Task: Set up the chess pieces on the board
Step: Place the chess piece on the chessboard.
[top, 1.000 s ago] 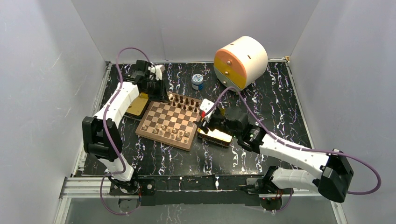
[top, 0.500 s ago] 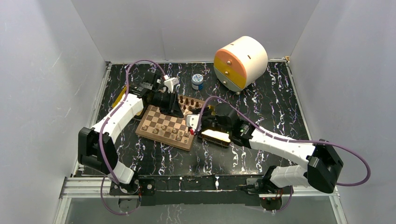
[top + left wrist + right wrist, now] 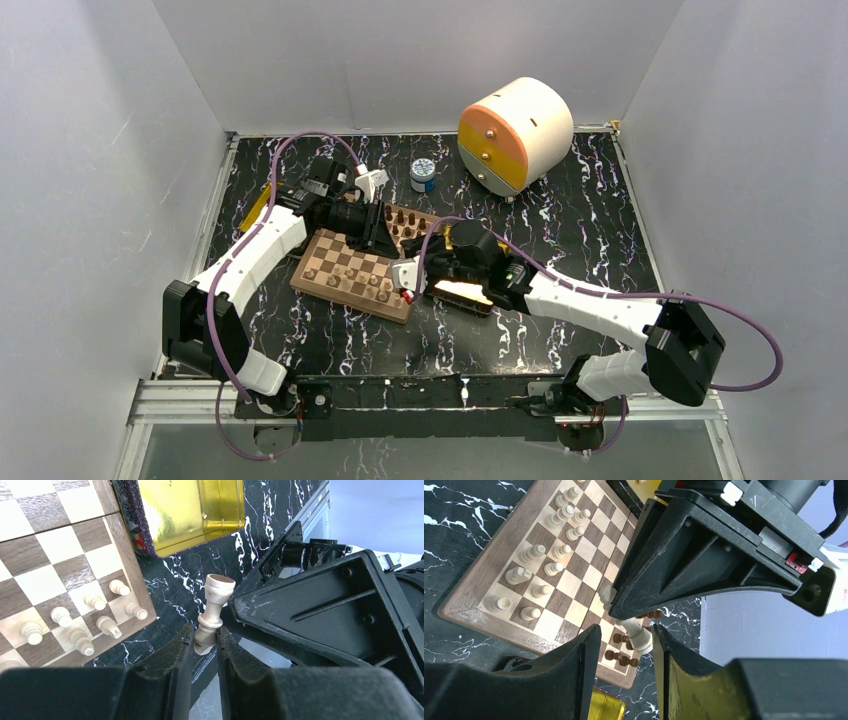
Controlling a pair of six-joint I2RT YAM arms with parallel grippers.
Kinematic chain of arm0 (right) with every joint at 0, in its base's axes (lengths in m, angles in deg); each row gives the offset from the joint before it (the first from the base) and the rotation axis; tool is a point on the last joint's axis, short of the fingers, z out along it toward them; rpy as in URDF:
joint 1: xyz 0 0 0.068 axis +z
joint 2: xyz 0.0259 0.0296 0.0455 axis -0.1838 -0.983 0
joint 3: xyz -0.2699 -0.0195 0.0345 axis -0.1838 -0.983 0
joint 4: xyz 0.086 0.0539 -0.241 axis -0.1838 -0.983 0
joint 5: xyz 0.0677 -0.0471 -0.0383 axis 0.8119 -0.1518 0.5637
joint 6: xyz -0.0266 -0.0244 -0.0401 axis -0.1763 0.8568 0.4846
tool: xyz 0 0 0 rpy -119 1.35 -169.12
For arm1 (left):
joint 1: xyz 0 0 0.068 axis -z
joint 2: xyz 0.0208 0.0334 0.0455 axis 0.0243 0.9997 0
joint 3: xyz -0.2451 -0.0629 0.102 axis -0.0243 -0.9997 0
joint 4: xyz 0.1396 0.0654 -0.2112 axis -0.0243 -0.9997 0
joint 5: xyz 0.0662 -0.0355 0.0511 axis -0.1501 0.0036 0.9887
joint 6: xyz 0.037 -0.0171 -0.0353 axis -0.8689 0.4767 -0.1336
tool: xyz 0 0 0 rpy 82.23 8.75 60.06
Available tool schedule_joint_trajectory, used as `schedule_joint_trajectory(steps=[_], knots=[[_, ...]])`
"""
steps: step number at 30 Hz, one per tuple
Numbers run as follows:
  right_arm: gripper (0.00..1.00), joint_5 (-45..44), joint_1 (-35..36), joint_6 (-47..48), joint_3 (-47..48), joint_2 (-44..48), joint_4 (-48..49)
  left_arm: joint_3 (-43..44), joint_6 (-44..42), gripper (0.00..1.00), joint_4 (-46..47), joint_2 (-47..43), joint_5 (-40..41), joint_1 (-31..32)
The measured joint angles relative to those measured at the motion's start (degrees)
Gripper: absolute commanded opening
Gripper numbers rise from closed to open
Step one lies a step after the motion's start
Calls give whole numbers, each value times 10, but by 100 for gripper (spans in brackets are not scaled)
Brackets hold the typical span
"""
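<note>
Pale piece (image 3: 215, 605): clamped by its head between the fingers of left gripper (image 3: 204, 631), foot free, pointing away from those jaws. Carried in the air above the right part of board (image 3: 350, 256); not standing on any square.

Long axis: from left jaws outward toward right gripper (image 3: 625, 632), met nearly head-on from the near right. Head end taken, foot end offered.

Right wrist view: same pale piece lying slantwise between the right fingers (image 3: 591, 645). Jaws apart there, clear gap on one side, other side too close to call. Judged no grip on that side yet.

Top view: both grippers meeting over the board's right edge, left gripper reaching in from the far left, right gripper from the near right. Nearer arm: neither, piece shared between them.

Other chess pieces: pale ones (image 3: 544, 565) along the near rows, dark ones (image 3: 405, 218) at the far right end.

Judgement: handover step, setup partly done. Coming move: right jaws to pinch the foot end across the axis, left to let go only afterwards. Risk: tilt or drop on early release.
</note>
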Motion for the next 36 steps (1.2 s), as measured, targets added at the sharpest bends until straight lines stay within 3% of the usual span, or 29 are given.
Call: schedule_joint_trajectory(steps=[3,8,16,20,27,36], knots=[[50,0,0,12,0,-3,0,0,0,6,-8,0,-2,4],[33,-3,0,30,0,-10,2,0,-6,6,-27,0,-2,9],[15,-3,1,38,0,-12,0,12,-13,7,-45,-1,5,8],[7,-3,1,23,-6,-12,14,20,-13,14,-53,0,8,8],[2,-2,-2,-40,-30,-4,71,45,-7,6,-66,0,14,8],[1,-8,-2,-76,-43,-2,101,52,16,25,-63,0,12,8]])
